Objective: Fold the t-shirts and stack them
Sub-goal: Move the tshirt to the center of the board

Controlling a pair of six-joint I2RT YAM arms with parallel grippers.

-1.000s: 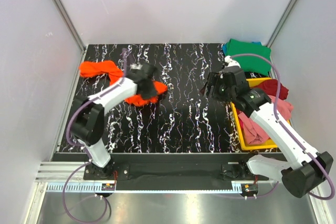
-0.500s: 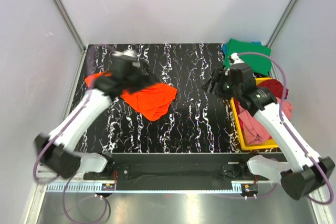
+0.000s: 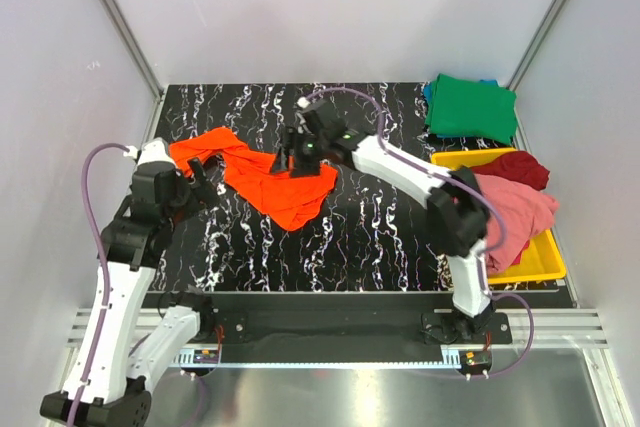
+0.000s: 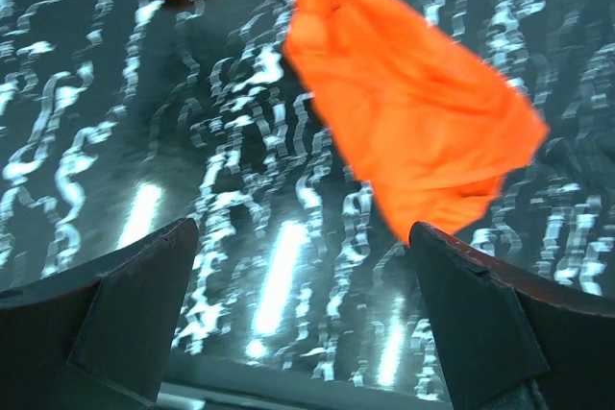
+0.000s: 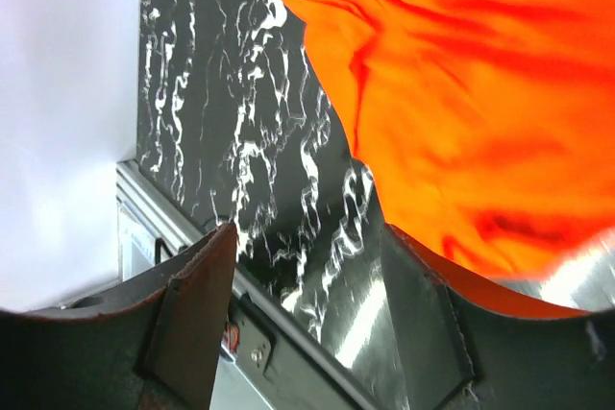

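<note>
Orange t-shirt (image 3: 270,175) lay crumpled on left half of worktop, toward far edge. Left gripper (image 4: 303,237) wide, empty, beside shirt's left end. Right gripper (image 5: 306,237) spread, empty, at its right side. Risk: pinching bunched layers would skew fold; uneven pulls might drag cloth toward left edge.

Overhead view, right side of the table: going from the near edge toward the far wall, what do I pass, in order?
Near rim of the yellow tray → pink t-shirt → dark red t-shirt → green t-shirt at the far corner.
</note>
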